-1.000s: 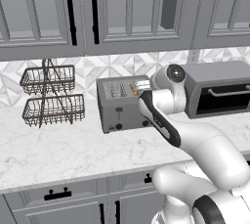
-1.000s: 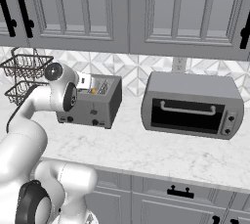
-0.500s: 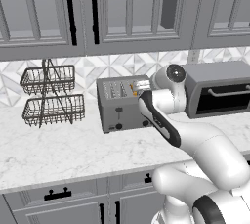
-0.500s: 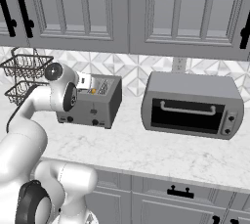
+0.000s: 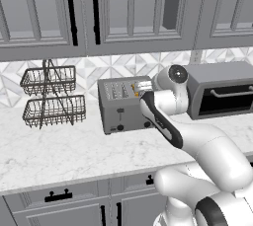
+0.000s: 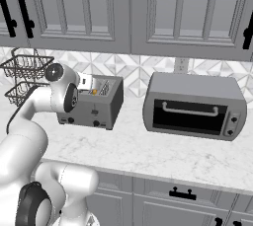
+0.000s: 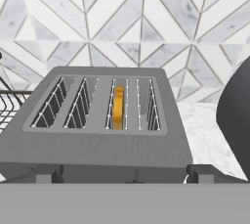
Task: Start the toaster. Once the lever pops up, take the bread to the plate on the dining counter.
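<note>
jaws (image 7: 124, 176): just in front of the toaster and above its front edge; two dark tips stand far apart, one toward each end of the front, so wide open and holding nothing.
arm (image 5: 170, 121): rises in front of the toaster and bends over its right front corner.
desk (image 5: 59, 148): white marble worktop under the toaster, grey cabinets below.
toaster (image 7: 105, 130): grey box, four slots on top, two black knobs low on the front, standing on the desk.
bread (image 7: 117, 106): golden slice upright in the toaster's third slot from the left, sunk low between the wires.
baskets (image 5: 52, 96): two wire tiers left of the toaster, close beside it.
oven (image 6: 195, 105): wider grey box with glass door, right of the toaster, near.
tiles (image 7: 141, 20): patterned wall behind the toaster.
</note>
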Motion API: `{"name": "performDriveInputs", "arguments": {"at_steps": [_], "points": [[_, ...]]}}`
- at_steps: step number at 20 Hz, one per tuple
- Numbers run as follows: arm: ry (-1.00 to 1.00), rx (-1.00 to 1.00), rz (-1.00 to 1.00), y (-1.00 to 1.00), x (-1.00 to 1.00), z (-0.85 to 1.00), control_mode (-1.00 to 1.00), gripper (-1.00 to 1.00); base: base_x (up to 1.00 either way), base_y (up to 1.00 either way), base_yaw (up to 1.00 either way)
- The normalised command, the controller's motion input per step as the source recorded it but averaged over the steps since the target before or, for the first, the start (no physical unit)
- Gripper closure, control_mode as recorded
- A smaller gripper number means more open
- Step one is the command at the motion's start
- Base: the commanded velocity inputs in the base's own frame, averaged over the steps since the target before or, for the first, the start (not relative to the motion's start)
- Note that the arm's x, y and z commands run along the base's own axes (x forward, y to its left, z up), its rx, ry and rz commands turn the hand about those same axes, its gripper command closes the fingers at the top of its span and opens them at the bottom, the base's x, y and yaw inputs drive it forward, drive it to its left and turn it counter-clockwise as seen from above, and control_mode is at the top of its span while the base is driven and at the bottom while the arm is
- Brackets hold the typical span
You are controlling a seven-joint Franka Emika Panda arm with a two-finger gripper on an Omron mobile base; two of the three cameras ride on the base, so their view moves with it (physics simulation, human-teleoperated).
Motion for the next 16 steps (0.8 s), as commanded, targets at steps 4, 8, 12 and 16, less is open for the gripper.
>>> {"name": "performDriveInputs", "arguments": {"at_steps": [4,8,12,16], "points": [[0.0,0.0,0.0,0.0,0.0,0.0,-1.0,-1.0,0.0,0.0,0.0],[0.0,0.0,0.0,0.0,0.0,0.0,-1.0,-1.0,0.0,0.0,0.0],[0.0,0.0,0.0,0.0,0.0,0.0,-1.0,-1.0,0.0,0.0,0.0],[0.0,0.0,0.0,0.0,0.0,0.0,-1.0,-1.0,0.0,0.0,0.0]]}}
